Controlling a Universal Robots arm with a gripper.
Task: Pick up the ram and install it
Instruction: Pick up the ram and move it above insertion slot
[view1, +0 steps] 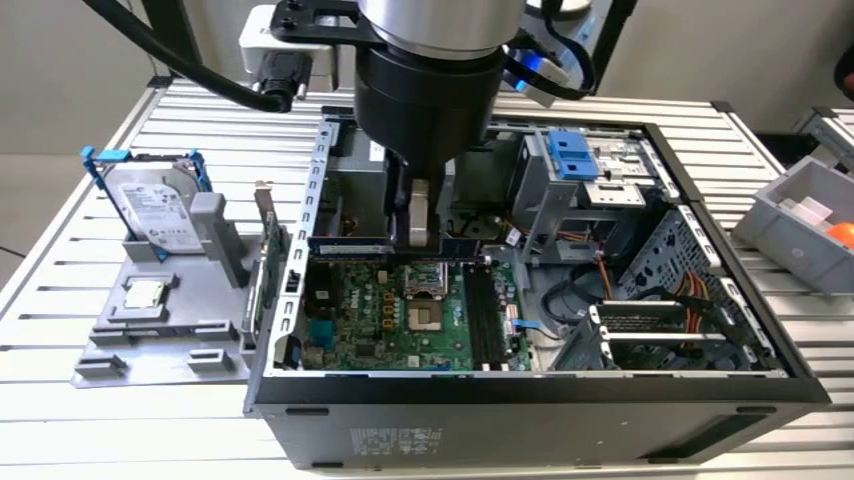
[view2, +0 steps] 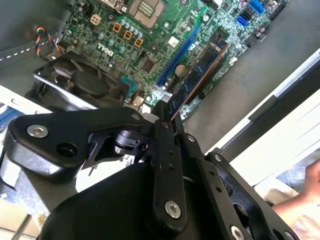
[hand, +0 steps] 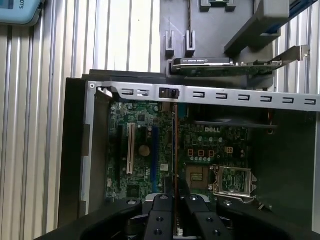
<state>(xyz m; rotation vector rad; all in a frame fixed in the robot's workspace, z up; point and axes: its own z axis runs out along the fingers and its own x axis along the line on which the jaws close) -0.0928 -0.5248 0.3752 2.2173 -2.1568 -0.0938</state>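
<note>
The ram, pinched near the middle in the closed claw, hangs over the motherboard inside the open computer case. To seat well, it likely needs squaring with the memory slots, then even downward pressure.

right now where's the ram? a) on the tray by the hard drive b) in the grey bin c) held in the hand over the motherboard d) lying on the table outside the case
c: in the second wrist view the hand is closed on the ram, which juts out over the motherboard.
</note>
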